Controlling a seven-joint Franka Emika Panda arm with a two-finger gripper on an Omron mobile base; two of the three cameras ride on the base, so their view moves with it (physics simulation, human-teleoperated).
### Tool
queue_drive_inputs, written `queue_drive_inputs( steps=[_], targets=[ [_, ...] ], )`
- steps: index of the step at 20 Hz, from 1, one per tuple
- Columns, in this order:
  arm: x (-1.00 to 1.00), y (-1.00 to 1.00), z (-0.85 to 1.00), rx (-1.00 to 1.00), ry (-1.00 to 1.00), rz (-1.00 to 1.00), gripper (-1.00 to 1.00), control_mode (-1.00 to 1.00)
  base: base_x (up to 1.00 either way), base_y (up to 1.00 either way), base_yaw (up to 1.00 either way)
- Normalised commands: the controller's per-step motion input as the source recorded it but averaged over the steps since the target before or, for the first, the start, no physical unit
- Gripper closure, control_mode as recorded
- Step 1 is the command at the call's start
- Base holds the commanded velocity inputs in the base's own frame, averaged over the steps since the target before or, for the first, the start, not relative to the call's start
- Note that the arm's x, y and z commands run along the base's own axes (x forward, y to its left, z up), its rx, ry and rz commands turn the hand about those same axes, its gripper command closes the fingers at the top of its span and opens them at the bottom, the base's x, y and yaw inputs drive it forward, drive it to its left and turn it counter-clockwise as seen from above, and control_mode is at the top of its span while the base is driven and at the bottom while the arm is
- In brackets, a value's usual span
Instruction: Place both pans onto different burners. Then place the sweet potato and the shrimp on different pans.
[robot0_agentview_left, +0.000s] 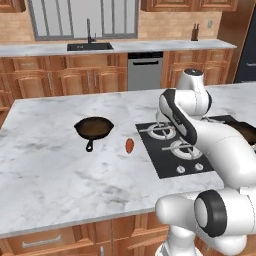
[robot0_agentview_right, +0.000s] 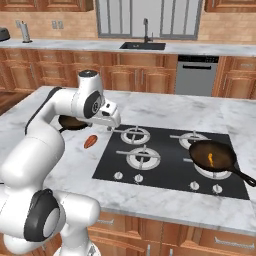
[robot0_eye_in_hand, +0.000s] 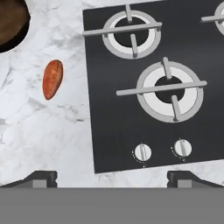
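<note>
One pan (robot0_agentview_left: 93, 127) sits on the marble counter left of the cooktop, its handle toward the front; its rim shows as pan (robot0_eye_in_hand: 11, 24) at the hand view's top left. The other pan (robot0_agentview_right: 212, 155) rests on the front right burner with the shrimp (robot0_agentview_right: 210, 159) inside it. On the counter between the loose pan and the cooktop lies the sweet potato (robot0_agentview_left: 129, 145), also visible as sweet potato (robot0_eye_in_hand: 52, 78). My gripper (robot0_eye_in_hand: 113, 178) is open and empty, hovering over the cooktop's left front edge. Both left burners (robot0_eye_in_hand: 168, 91) are bare.
The black cooktop (robot0_agentview_right: 165, 170) has small white knobs (robot0_eye_in_hand: 142, 152) along its front edge. The island's marble counter (robot0_agentview_left: 50, 165) spreads wide to the left. A sink and dishwasher stand along the back wall.
</note>
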Motion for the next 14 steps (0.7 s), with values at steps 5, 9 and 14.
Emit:
queue_drive_inputs(
  steps=[5,9,14],
  targets=[
    [0.0,0.0,0.0,0.0,0.0,0.0,-1.0,1.0,0.08,0.08,0.0],
    [0.0,0.45,0.0,0.0,0.0,0.0,-1.0,-1.0,0.0,0.03,0.0],
    [0.04,1.0,0.0,0.0,0.01,0.0,-1.0,-1.0,0.0,0.0,0.0]
  ],
)
